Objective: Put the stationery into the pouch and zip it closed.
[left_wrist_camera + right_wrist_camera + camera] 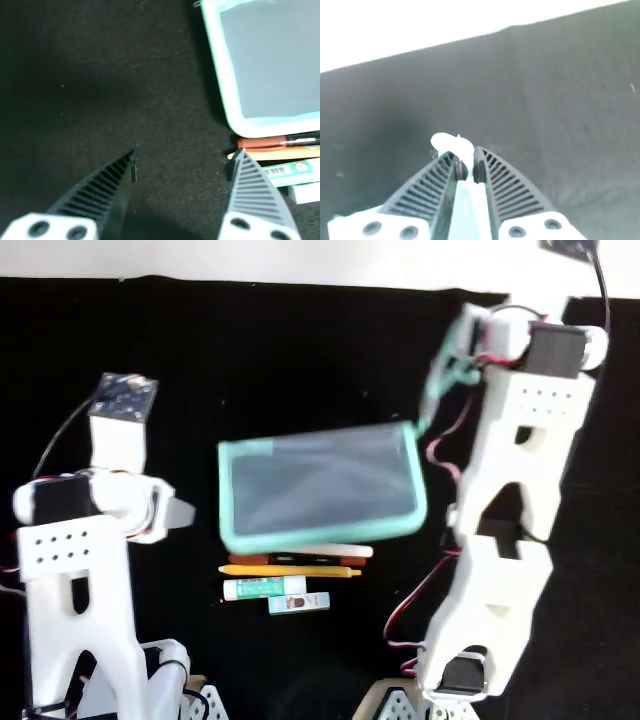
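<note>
The pouch (320, 485) lies flat mid-table, with a teal border and a grey see-through face; its corner is also in the left wrist view (270, 60). Just in front of it lie a red pen (300, 556), a yellow pen (290, 570), a green glue stick (265, 587) and a small eraser (298, 603). My left gripper (185, 162) hangs open over bare cloth left of the pouch, its one fingertip close to the red pen (280, 142). My right gripper (467, 167) is shut on the pouch's teal pull strap (451, 144), raised at the pouch's far right corner (445, 370).
A black cloth (200, 360) covers the table, with a white surface beyond its far edge (420, 25). Both arm bases stand at the near edge, left (80, 640) and right (490, 620). Red wires (420, 610) hang beside the right arm.
</note>
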Robot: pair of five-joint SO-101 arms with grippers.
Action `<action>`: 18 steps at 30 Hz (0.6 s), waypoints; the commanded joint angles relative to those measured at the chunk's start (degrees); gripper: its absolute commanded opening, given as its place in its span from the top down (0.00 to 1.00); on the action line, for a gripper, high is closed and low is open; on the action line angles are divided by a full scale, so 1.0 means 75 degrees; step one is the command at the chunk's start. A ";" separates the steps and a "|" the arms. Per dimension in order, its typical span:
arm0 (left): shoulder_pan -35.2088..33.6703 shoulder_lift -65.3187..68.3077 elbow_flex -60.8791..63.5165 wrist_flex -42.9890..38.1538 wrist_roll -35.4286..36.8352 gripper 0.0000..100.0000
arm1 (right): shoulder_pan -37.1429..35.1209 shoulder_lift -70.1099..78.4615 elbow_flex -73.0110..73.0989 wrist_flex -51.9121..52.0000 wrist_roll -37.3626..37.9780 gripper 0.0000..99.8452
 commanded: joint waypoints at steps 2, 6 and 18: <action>0.0475 -0.0018 -0.0053 -0.0141 0.0082 0.70 | -0.0791 -0.0393 -0.1178 0.0076 -0.0094 0.99; 0.0522 0.0006 -0.0041 -0.0141 0.0141 0.70 | -0.1412 -0.1272 -0.1260 -0.0064 -0.0035 0.99; 0.0533 0.0006 0.1366 -0.1008 0.0457 0.70 | -0.2127 -0.3311 -0.1213 -0.1213 -0.0023 0.99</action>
